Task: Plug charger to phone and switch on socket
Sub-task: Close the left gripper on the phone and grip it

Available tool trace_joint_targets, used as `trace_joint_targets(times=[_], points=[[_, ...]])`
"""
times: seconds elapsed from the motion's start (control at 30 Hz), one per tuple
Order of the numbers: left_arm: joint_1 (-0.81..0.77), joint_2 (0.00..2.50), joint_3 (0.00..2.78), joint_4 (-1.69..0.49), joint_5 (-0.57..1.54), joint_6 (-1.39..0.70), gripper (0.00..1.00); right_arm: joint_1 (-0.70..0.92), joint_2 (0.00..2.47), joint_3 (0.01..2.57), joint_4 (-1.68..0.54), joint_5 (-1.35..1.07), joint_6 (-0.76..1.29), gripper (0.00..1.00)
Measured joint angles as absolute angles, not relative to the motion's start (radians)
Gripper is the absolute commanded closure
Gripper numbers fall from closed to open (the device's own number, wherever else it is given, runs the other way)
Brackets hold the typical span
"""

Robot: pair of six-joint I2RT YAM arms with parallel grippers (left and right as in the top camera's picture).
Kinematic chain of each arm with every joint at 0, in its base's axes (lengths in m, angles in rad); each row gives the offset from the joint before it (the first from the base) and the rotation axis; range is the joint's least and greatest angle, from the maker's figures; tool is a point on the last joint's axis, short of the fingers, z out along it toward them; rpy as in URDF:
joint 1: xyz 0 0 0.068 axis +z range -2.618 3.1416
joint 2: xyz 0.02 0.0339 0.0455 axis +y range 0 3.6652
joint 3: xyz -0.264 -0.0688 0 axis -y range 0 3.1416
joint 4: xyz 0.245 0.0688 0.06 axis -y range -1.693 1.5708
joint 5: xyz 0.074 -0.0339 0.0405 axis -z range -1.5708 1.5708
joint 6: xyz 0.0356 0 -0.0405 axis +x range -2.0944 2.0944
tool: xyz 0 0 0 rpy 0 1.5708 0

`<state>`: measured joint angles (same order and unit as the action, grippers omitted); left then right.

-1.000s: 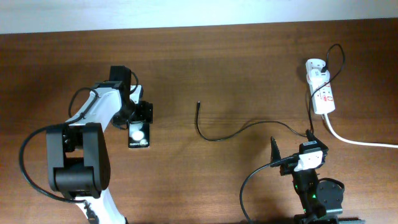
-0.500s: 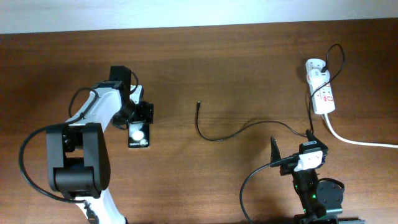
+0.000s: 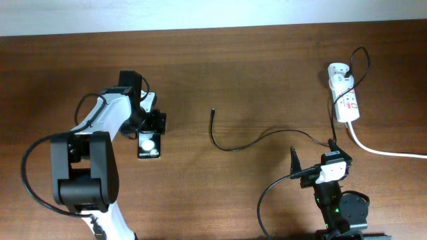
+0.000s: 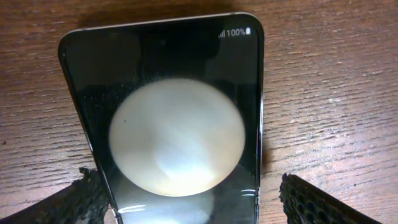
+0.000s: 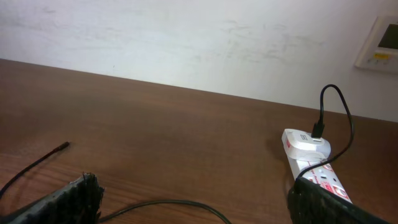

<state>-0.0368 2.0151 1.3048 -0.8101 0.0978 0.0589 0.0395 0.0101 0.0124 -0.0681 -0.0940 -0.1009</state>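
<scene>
The phone (image 3: 149,144) was laid face up on the left half of the tabletop, about midway between the far and near edges. The left gripper (image 4: 186,202) was spread around one end of it, with one finger (image 4: 84,199) against its edge and the other apart. The charger (image 3: 248,141) was trailed across the middle, its plug tip well apart from the phone. The socket (image 3: 347,100) was set near the far right corner. The right gripper (image 5: 198,199) was held released by the near edge.
</scene>
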Motion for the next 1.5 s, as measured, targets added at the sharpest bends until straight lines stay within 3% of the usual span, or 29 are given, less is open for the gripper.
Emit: trace_joint_targets(times=[0.67, 0.8, 1.5], points=[[-0.072, 2.021, 1.308, -0.838, -0.009, -0.021, 0.16, 0.039, 0.010, 0.012, -0.068, -0.094, -0.101, 0.01], [-0.072, 2.021, 1.308, -0.830, -0.008, -0.025, 0.29, 0.039, 0.010, 0.012, -0.068, -0.094, -0.101, 0.01], [-0.072, 2.021, 1.307, -0.828, -0.008, -0.027, 0.31, 0.039, 0.010, 0.012, -0.068, -0.094, -0.102, 0.01]])
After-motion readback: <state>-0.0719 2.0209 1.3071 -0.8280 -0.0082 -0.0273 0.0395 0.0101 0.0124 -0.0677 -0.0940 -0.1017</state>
